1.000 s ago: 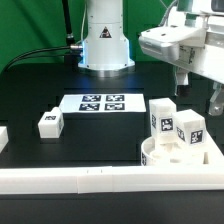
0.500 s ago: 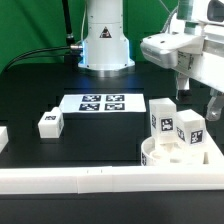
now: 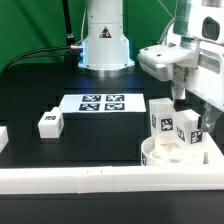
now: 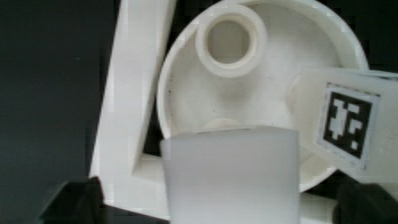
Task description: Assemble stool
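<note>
The round white seat (image 3: 168,157) lies at the exterior view's lower right, in the corner of the rails. Two tagged white legs stand on it, one (image 3: 161,118) toward the exterior view's left and one (image 3: 192,129) to its right. A third leg (image 3: 49,122) lies loose on the black table at the exterior view's left. My gripper (image 3: 193,106) is open, low over the right-hand standing leg. In the wrist view the gripper (image 4: 222,203) has a leg (image 4: 231,165) between its dark fingers (image 4: 75,200), not clamped. The seat (image 4: 267,85), an open socket (image 4: 231,40) and the other tagged leg (image 4: 356,115) show there too.
The marker board (image 3: 103,102) lies in front of the robot base (image 3: 104,40). A long white rail (image 3: 70,180) runs along the front, and it also shows in the wrist view (image 4: 132,90). Another white piece (image 3: 3,138) sits at the exterior view's left edge.
My gripper has moved toward the exterior view's left and down, from higher above the right-hand standing leg to low over it. The legs and seat have not moved.
</note>
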`<action>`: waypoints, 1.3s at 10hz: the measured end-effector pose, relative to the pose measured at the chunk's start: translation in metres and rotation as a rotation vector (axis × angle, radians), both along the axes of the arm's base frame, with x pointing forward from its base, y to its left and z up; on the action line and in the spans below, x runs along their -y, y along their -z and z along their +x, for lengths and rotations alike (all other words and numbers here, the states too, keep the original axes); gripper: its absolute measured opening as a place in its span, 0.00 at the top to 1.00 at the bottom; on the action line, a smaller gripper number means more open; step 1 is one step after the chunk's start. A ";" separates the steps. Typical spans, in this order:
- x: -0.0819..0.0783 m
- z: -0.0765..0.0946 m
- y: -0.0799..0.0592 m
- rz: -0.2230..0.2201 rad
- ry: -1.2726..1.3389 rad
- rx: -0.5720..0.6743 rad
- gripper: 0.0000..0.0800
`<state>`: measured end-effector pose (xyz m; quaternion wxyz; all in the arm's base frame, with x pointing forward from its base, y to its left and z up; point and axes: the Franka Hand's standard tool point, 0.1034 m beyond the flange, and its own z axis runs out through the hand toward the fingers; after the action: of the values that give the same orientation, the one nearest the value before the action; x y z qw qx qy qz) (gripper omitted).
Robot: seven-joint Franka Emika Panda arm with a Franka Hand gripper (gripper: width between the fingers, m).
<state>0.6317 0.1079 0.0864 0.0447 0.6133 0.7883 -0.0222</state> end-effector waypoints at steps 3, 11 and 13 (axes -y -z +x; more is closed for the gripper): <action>-0.002 0.000 0.000 0.002 0.025 0.003 0.50; -0.005 -0.005 0.001 0.033 0.619 0.044 0.59; -0.005 -0.007 0.001 0.039 0.887 0.048 0.58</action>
<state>0.6245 0.1134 0.0851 0.0374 0.8931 0.4481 -0.0102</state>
